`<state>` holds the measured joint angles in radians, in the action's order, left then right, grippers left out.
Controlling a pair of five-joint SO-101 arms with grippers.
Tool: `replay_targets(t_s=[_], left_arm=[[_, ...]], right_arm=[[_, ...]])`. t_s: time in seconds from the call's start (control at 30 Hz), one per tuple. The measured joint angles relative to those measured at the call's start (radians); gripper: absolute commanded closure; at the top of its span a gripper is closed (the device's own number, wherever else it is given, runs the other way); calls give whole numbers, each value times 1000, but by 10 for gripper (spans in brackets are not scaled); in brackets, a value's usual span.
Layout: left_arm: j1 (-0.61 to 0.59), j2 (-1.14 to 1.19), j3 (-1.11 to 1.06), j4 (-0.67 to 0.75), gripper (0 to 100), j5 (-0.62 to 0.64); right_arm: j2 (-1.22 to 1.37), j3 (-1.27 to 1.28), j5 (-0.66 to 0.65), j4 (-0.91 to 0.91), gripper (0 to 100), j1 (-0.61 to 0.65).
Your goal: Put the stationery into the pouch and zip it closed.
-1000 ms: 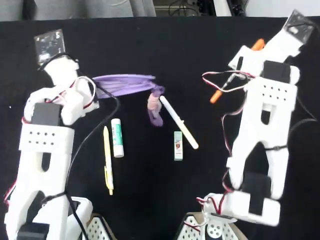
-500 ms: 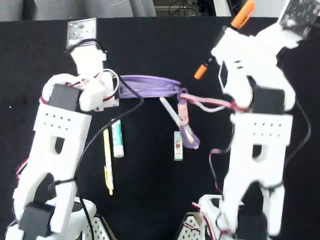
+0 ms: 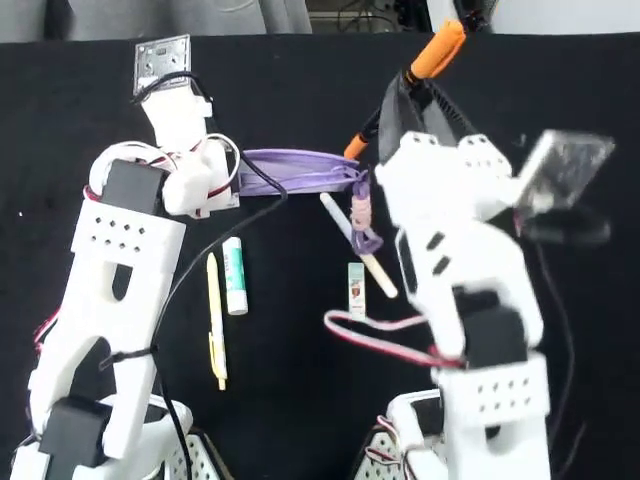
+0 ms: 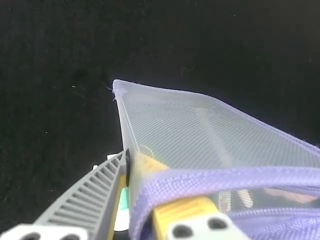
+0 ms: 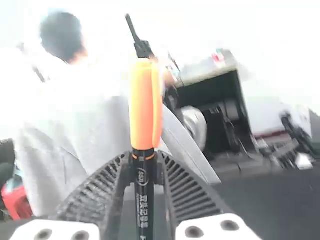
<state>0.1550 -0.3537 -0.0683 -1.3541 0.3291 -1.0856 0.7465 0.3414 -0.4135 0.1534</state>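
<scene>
Purple mesh zip pouch (image 3: pixel 300 170) (image 4: pixel 200 135) is pinched at one end by the left tool (image 3: pixel 215 182) (image 4: pixel 135 165), whose fingers are closed on its edge. The right tool (image 3: pixel 405 100) (image 5: pixel 145 160), raised by the pouch's other end, clamps an orange-capped black marker (image 3: pixel 440 50) (image 5: pixel 145 110). From above, a white pen (image 3: pixel 355 240), white-and-green glue stick (image 3: pixel 233 275), yellow pen (image 3: pixel 215 320) and small white eraser (image 3: pixel 356 290) lie nearby on the black desk (image 3: pixel 300 380).

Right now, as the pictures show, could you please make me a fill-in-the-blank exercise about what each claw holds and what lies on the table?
1. The right claw is shut on an ___ marker.
2. The left claw grips one end of the ___ pouch.
3. On the table, the glue stick lies beside a ___ pen.

Missing words: orange; purple; yellow.
</scene>
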Motion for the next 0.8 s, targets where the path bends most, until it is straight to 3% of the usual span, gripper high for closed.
replay_targets(t_s=[0.53, 0.8], left_arm=[[5, -3, -40, 5, 970, 11], [5, -5, -78, 49, 970, 37]], right_arm=[[-140, 267, -40, 296, 988, 232], [-140, 439, -89, 457, 988, 253]])
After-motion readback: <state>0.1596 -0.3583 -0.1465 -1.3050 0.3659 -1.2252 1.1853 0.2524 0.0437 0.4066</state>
